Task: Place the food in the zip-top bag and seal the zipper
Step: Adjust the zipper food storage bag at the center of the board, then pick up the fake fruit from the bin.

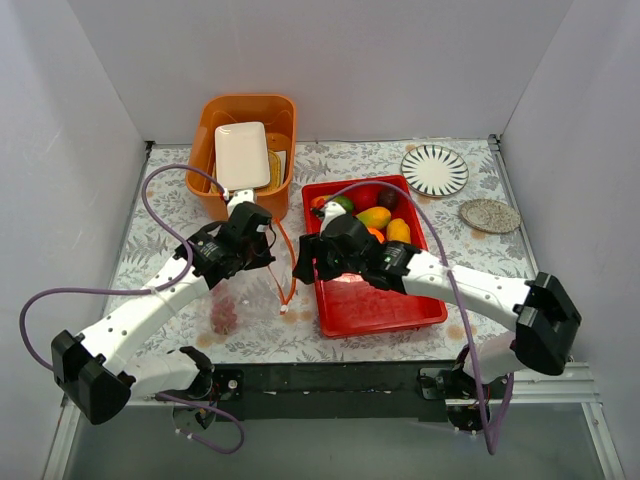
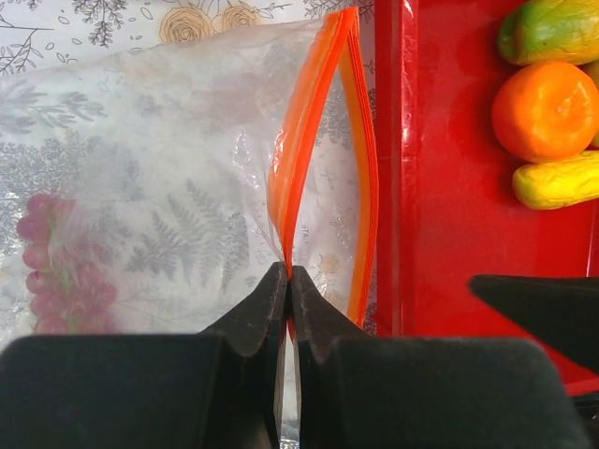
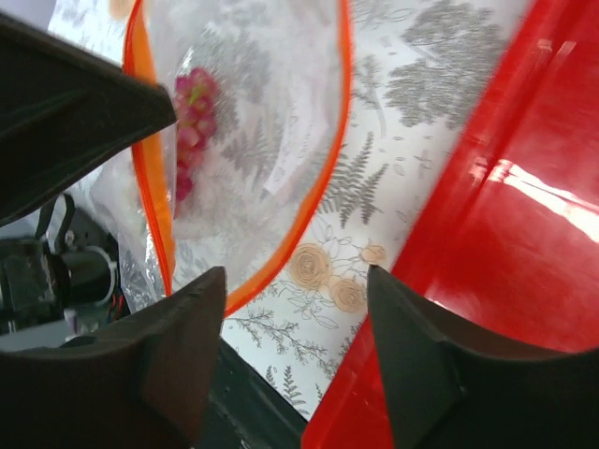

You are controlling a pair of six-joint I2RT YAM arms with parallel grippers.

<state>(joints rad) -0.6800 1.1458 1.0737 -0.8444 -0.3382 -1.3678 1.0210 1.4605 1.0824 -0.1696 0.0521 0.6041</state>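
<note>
The zip-top bag (image 1: 245, 300) lies on the patterned cloth left of the red tray (image 1: 385, 300), its mouth gaping toward the tray. Inside it sits a dark red grape bunch (image 1: 223, 316) (image 2: 56, 271) (image 3: 192, 122). My left gripper (image 2: 287, 271) (image 1: 268, 250) is shut on the near lip of the zipper (image 2: 314, 122), holding it up. Beside the bag's mouth, over the tray's left rim, my right gripper (image 3: 298, 273) (image 1: 300, 263) stands open with nothing between its fingers. An orange (image 2: 545, 110), mangoes (image 1: 373, 217) and a yellow piece (image 2: 562, 180) rest at the tray's far end.
An orange bin (image 1: 215, 120) holding a white dish (image 1: 242, 155) stands at the back left. A striped plate (image 1: 434, 169) and a grey speckled disc (image 1: 489, 214) lie at the back right. White walls close in on three sides.
</note>
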